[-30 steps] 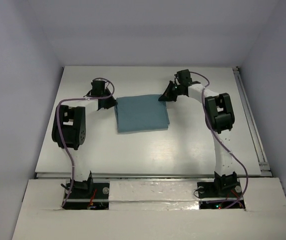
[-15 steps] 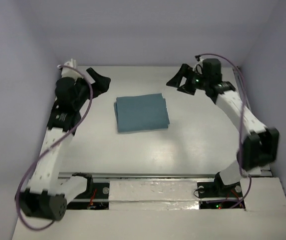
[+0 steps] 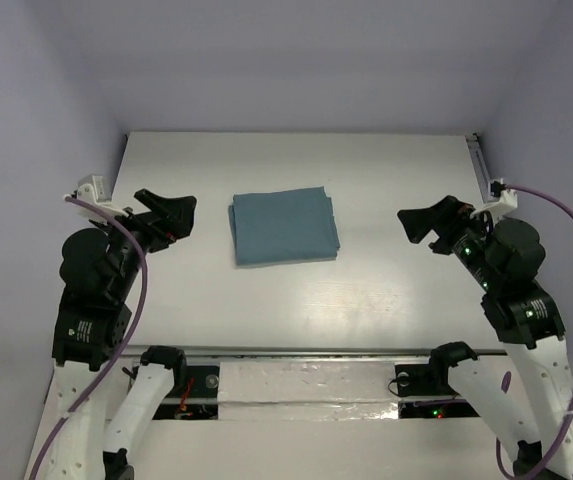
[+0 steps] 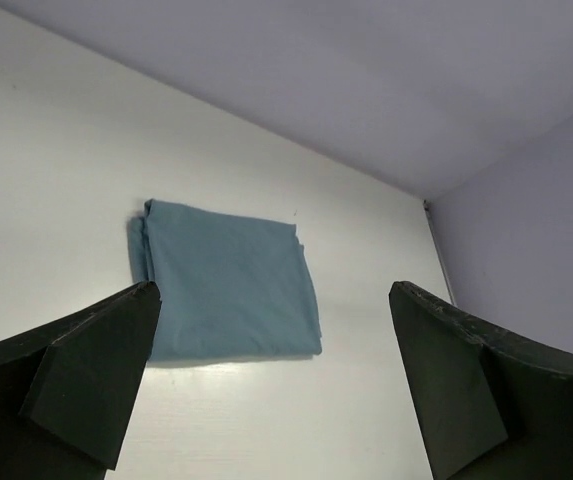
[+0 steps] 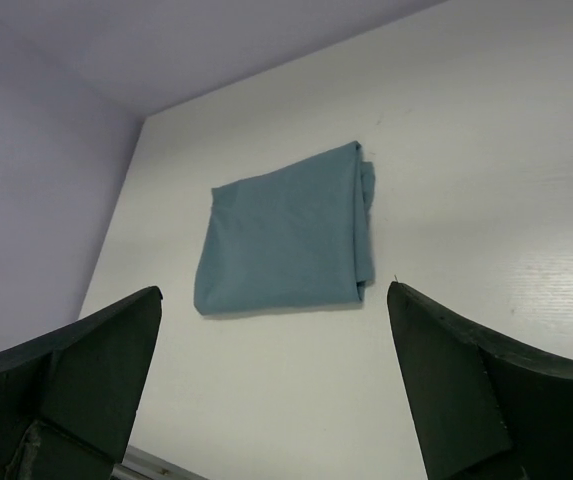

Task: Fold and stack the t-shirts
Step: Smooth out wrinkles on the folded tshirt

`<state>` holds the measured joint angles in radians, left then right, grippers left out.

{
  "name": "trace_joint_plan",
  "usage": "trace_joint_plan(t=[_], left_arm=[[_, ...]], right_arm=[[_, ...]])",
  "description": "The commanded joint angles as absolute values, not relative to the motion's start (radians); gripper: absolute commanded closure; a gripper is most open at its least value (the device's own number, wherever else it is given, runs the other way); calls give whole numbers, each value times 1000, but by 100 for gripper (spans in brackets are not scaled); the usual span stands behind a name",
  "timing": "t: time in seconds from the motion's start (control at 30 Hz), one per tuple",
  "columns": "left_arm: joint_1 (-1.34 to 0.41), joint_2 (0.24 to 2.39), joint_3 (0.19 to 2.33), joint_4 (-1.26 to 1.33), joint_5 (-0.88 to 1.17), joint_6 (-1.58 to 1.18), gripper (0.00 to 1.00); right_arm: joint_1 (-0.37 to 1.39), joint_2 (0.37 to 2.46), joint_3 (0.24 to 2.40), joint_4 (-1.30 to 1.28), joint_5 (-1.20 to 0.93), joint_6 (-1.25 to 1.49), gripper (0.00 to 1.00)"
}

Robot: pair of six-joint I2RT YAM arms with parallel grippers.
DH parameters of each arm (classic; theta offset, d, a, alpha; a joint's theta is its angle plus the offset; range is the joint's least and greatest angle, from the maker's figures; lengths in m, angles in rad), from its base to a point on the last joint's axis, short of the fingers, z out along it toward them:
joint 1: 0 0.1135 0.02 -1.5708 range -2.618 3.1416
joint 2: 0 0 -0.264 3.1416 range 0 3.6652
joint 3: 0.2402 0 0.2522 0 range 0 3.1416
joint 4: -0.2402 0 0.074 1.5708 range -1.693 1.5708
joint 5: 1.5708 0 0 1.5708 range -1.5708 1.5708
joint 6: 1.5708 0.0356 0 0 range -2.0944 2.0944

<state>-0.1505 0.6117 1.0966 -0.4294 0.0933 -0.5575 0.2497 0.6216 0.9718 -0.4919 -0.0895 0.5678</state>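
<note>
A teal-blue t-shirt (image 3: 284, 227) lies folded into a flat rectangle near the middle of the white table (image 3: 296, 290). It also shows in the left wrist view as the t-shirt (image 4: 228, 280) and in the right wrist view as the t-shirt (image 5: 286, 240). My left gripper (image 3: 171, 213) hangs above the table to the shirt's left, open and empty. My right gripper (image 3: 426, 222) hangs to the shirt's right, open and empty too. Neither gripper touches the cloth. In each wrist view the dark fingers (image 4: 86, 370) and fingers (image 5: 476, 380) stand wide apart.
Pale walls close the table in at the back and both sides. A metal rail (image 3: 486, 180) runs along the right edge, and another rail (image 3: 306, 350) along the near edge by the arm bases.
Both grippers let go of the folded shirt's far corners and opened. Both arms lifted and moved apart toward the sides, away from the shirt, which stayed in place.
</note>
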Motion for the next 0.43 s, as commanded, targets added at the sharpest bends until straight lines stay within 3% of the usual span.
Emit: trace_joint_plan(t=[0.0, 0.4], left_arm=[[-152, 612, 1104, -456, 89, -555, 1], [-152, 583, 1103, -492, 91, -535, 1]], right_arm=[[250, 650, 999, -503, -35, 552, 0], [250, 614, 997, -476, -48, 561, 0]])
